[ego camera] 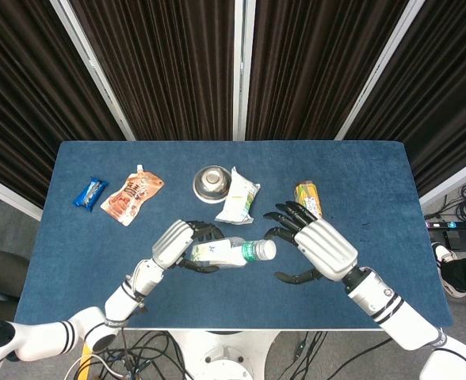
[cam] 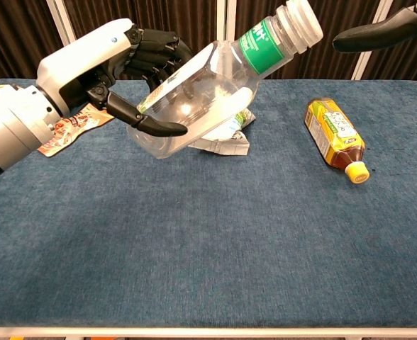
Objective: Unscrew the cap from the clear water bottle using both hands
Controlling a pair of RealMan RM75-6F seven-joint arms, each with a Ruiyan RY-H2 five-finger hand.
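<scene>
Left hand [cam: 95, 67] holds clear water bottle [cam: 201, 88]; looks empty, light, crushable. Right hand [ego camera: 316, 245] fingers spread, empty; take cap [cam: 302, 18] at rim.

The clear water bottle [cam: 194, 99] is glossy transparent plastic, ribbed at the neck, with a smooth green label band and a translucent cap [cam: 302, 20]. The left hand [cam: 106, 67] gripping it has a smooth white plastic shell and matt black fingers. The table [cam: 208, 255] wears matt blue cloth with a fine nap. Far off, the bowl [ego camera: 211, 183] looks brushed metal; the pouch [ego camera: 131, 197] is shiny foil.
</scene>
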